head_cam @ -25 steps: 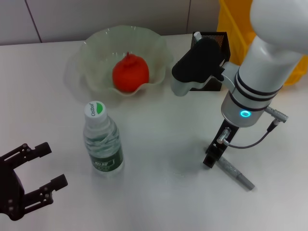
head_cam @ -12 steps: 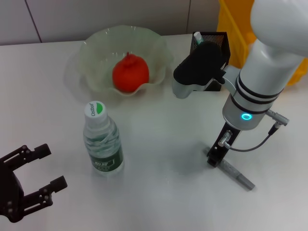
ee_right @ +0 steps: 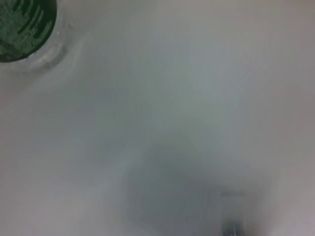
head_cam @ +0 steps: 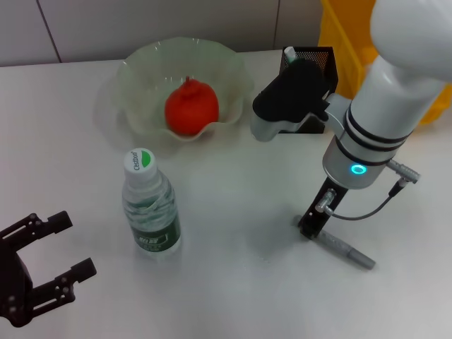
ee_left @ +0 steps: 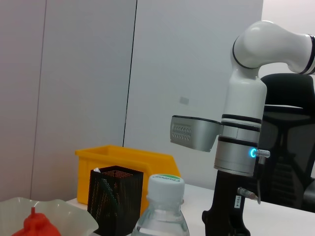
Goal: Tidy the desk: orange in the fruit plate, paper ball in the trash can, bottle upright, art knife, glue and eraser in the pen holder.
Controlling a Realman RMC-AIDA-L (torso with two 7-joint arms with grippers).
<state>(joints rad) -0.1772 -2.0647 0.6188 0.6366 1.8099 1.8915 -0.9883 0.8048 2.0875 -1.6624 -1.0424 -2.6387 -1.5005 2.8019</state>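
Most of the tidying is being shown as done. The orange (head_cam: pixel 191 106) is lying inside the fruit plate (head_cam: pixel 134 70), and the bottle (head_cam: pixel 150 203) is standing upright on the bench (head_cam: pixel 233 282), near its front left. A pale stick, probably the art knife, is poking out of the pen holder (head_cam: pixel 314 60) beside the trash can (head_cam: pixel 346 35), though this is being judged from only a small visible tip. Neither the paper ball nor the eraser is being seen anywhere on the bench, so both are presumably put away already, although that cannot be confirmed.

What is being left, by this reading, is the glue (head_cam: pixel 345 248), which is lying flat on the bench at the front right. The right tool (head_cam: pixel 311 227) is being held right down at the glue's far end, seemingly touching or just about touching it. Its jaws are closing on the glue.

The left tool (head_cam: pixel 49 265) is being kept parked at the front left corner with its fingers apart, holding nothing.
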